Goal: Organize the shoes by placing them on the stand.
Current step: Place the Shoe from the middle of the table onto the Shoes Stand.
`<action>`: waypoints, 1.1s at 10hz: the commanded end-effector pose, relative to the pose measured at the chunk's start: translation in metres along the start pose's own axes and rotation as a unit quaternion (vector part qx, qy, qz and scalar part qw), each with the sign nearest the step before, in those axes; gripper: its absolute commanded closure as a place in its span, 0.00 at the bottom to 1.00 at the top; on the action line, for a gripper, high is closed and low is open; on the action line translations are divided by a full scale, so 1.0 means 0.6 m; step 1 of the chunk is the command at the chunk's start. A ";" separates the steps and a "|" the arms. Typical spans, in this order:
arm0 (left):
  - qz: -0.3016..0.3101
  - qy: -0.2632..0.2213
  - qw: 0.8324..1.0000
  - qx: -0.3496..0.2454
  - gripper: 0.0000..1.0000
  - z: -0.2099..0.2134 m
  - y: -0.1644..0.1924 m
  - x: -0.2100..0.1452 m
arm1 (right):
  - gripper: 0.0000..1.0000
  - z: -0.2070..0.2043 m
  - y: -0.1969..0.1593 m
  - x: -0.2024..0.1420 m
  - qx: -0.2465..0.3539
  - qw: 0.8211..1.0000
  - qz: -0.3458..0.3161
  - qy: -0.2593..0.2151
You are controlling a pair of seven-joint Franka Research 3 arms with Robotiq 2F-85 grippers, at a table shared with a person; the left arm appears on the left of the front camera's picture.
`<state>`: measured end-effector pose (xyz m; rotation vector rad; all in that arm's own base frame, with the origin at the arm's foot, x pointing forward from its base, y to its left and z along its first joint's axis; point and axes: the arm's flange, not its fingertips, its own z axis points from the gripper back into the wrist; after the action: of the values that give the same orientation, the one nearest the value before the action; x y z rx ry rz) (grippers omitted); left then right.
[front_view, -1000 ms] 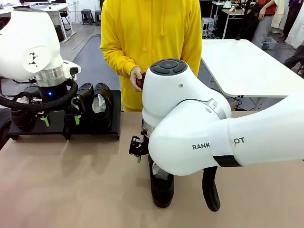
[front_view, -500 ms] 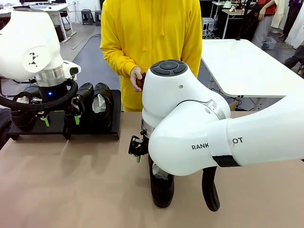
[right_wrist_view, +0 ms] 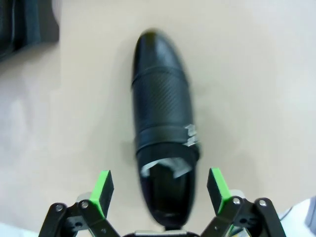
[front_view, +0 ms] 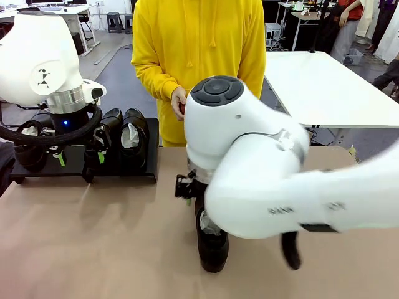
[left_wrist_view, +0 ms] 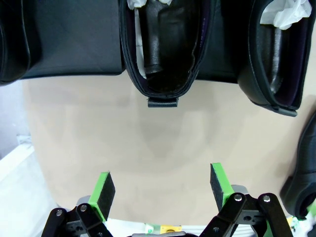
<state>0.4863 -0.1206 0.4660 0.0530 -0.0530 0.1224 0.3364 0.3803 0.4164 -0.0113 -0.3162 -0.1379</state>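
Glossy black leather dress shoe (right_wrist_view: 164,148), textured vamp, white paper stuffing, lies on matte tan tabletop (front_view: 93,243) betw. spread green pads of right gripper (right_wrist_view: 157,190), not gripped. Other glossy shoes (front_view: 128,134) sit on flat matte-black rectangular stand (front_view: 134,168). Left gripper (left_wrist_view: 162,187) released, near stand's edge.

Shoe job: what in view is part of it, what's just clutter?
Job:
- shoe on the tabletop, under the open right tool
- shoes on the stand
- stand
- open left tool

Not part of it:
- small reddish thing in the person's hand
- white table behind
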 end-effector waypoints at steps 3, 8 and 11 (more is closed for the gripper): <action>0.015 -0.010 1.000 -0.006 0.00 -0.011 -0.061 -0.046 | 0.00 0.049 -0.210 0.085 -0.031 0.991 -0.113 -0.058; 0.011 0.036 0.996 -0.082 0.00 -0.048 -0.276 -0.162 | 0.00 0.005 -0.337 0.155 -0.056 0.964 -0.260 -0.014; -0.016 -0.001 0.996 -0.083 0.00 -0.049 -0.287 -0.174 | 0.00 0.005 -0.337 0.155 -0.056 0.964 -0.260 -0.014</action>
<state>0.4039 -0.3125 0.4146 -0.1115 -0.0145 0.1031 0.3951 0.1720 0.4437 -0.0320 -0.3190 -0.7055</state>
